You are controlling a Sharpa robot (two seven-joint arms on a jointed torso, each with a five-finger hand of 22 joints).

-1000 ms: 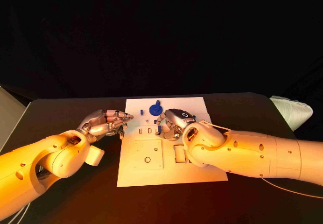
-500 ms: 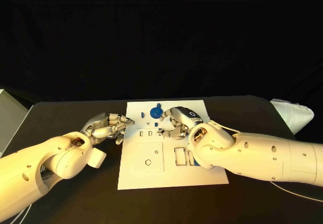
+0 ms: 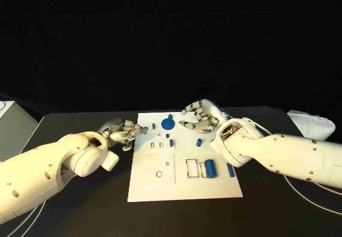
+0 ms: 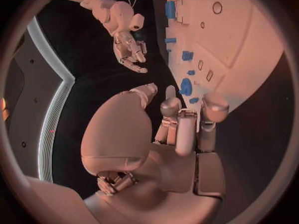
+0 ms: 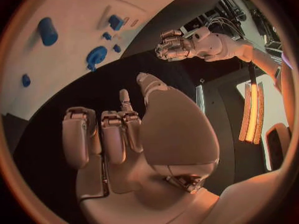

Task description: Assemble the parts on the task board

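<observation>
A black table point(image 3: 85, 207) is carrying the white board point(image 3: 184, 190), small blue parts point(image 3: 209, 168) lying on it. They are probably light, stiff and slippery, wanting a fingertip pinch. The left hand point(image 3: 127, 133) is curling empty; the right hand point(image 3: 201, 118) is hanging loosely spread.

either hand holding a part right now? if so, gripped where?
Nothing held. The right hand hangs open over the task board's far edge; the left hand sits beside the board, fingers curled in with nothing in them.

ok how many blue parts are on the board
7 that I can tell: a thin peg and the gear at the far edge, three small pieces mid-board, a cylinder and a bar nearer. The right robot hand may hide more.
</observation>
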